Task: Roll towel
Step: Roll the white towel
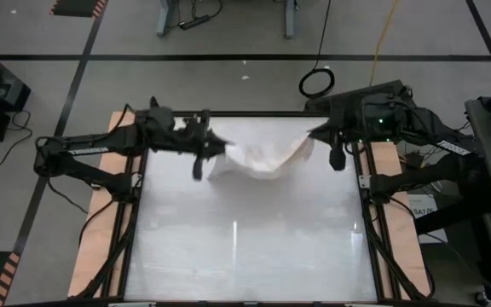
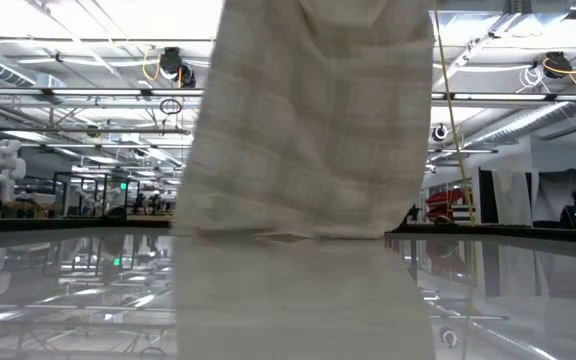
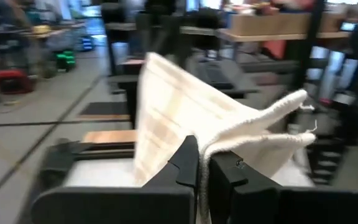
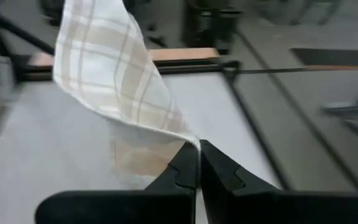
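Observation:
The towel (image 1: pixel 262 158), cream-white with a beige plaid check, hangs stretched between my two grippers over the far part of the table, sagging in the middle. My left gripper (image 1: pixel 222 145) is shut on its left end and my right gripper (image 1: pixel 314 133) on its right end. In the low view the towel (image 2: pixel 308 120) hangs down as a wide sheet. Its lower edge (image 2: pixel 288 233) reaches the glossy table top; I cannot tell whether it touches. The wrist views show the towel (image 3: pixel 166 112) (image 4: pixel 104 62) running away from each pair of shut fingers. My left gripper pinches the towel's upper edge at its left end (image 3: pixel 211 144) between its two fingers, where the cloth is bunched into more than one layer. The fingers point level, coming from the table's left. The cloth hangs below and runs off toward the other gripper. My right gripper pinches the tip of the towel's right upper corner (image 4: pixel 190 138) between its two fingers. The fingers slant downward, coming from the table's right. The cloth hangs down and spreads away from the corner, slack, toward the left gripper.
The white glossy table top (image 1: pixel 245 247) has free room across its near half. Black frame rails and wooden strips (image 1: pixel 101 222) run along both sides. A cable loop (image 1: pixel 316 83) lies on the floor beyond the far edge.

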`<action>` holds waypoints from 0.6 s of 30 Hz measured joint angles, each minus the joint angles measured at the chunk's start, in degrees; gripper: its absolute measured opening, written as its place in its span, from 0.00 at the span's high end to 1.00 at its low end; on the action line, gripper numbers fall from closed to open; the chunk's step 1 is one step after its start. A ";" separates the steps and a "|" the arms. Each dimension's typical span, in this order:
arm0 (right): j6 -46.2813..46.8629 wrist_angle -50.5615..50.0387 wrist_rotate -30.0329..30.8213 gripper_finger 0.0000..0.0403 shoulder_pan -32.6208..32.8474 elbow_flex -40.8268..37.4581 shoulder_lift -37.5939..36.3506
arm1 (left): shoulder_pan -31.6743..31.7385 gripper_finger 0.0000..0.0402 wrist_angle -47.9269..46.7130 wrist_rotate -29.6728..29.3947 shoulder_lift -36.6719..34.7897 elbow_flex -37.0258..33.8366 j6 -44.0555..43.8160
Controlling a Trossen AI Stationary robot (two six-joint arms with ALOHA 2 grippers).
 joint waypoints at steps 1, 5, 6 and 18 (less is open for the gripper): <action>0.91 -0.09 -1.23 1.00 0.71 0.00 -0.02 | -1.62 0.97 -0.55 0.02 -0.54 0.00 -0.75; 4.41 -2.24 -2.62 1.00 4.11 0.00 0.15 | -7.57 0.97 -3.92 -0.27 -2.13 0.01 -3.67; 5.03 -3.07 -2.61 1.00 5.12 0.00 0.37 | -8.84 0.97 -5.36 -1.30 -2.35 0.02 -4.29; -7.25 16.28 21.72 1.00 8.90 -2.03 1.13 | -12.38 0.97 8.68 -23.90 -3.01 0.00 13.04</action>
